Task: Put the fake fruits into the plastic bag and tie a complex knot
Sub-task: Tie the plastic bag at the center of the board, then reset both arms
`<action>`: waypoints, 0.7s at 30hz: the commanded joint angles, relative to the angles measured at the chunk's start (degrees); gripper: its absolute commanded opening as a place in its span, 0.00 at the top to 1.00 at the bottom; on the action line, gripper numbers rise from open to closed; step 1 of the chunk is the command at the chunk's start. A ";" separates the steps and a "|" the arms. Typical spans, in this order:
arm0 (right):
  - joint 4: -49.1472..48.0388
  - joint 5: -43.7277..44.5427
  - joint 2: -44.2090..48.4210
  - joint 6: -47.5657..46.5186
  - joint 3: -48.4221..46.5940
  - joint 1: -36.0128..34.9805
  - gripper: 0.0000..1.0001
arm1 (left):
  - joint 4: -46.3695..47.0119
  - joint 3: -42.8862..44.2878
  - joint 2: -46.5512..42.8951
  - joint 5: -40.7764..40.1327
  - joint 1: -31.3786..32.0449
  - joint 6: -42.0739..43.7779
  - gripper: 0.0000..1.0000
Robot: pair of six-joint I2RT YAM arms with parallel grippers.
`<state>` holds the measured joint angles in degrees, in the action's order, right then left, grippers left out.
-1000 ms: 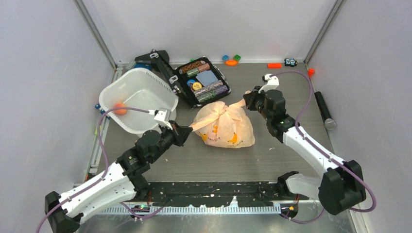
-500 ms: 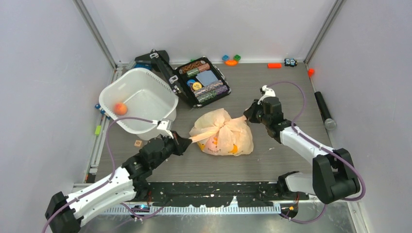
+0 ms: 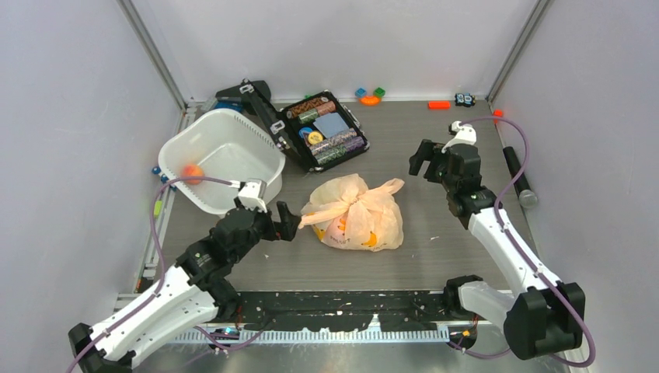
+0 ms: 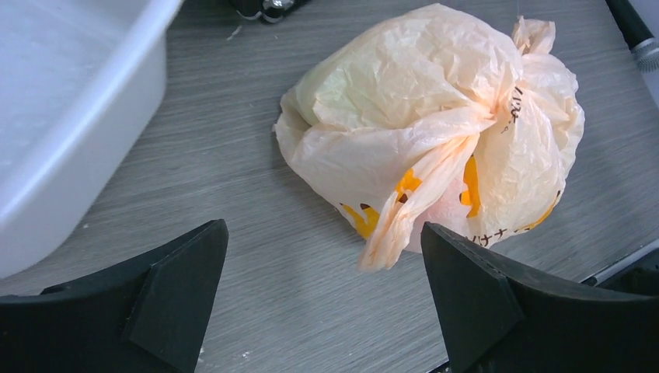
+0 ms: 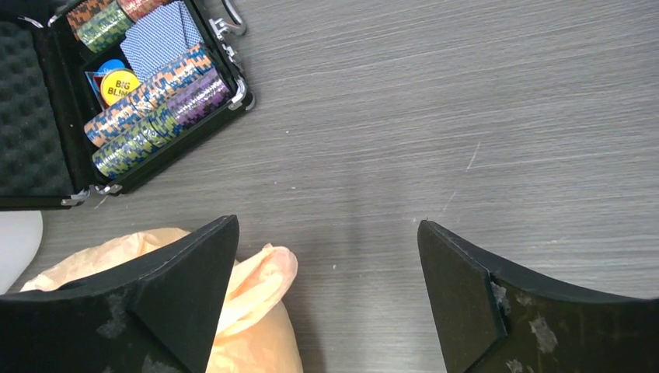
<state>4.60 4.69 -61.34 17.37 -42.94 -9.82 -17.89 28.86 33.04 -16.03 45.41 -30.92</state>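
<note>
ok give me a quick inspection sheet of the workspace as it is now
surface: grey wood-grain table, a few small specks
job's things: plastic bag lying mid-table, top gathered into a knot, tails loose; contents not discernible; small orange fruit sits in the white tub
clutter: open poker chip case behind the bag; toy blocks along the back edge; black cylinder at the right edge
grippers: left gripper open, beside the bag's left tail, holding nothing; right gripper open, apart from the bag
cables: purple cables, one looping off each wrist; the left one passes over the tub's near side
surroundings: plain pale walls on three sides
</note>
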 commanded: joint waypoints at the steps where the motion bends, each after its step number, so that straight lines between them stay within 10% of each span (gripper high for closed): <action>1: 6.95 2.63 3.93 -2.98 -3.72 -0.17 0.06 | -7.55 5.88 -2.94 -1.96 -2.25 2.78 0.01; 16: -3.09 5.27 33.26 -14.41 7.67 -0.17 0.06 | -27.80 30.72 -2.29 -15.90 -9.11 19.84 0.01; 21: -11.55 5.82 44.60 -14.87 18.62 -0.19 0.06 | -24.16 25.39 -2.54 -24.47 -9.09 24.51 0.01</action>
<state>1.69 9.23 -21.71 4.75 -30.70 -9.91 -42.39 58.11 29.80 -31.86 36.58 -13.02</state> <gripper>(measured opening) 0.939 0.991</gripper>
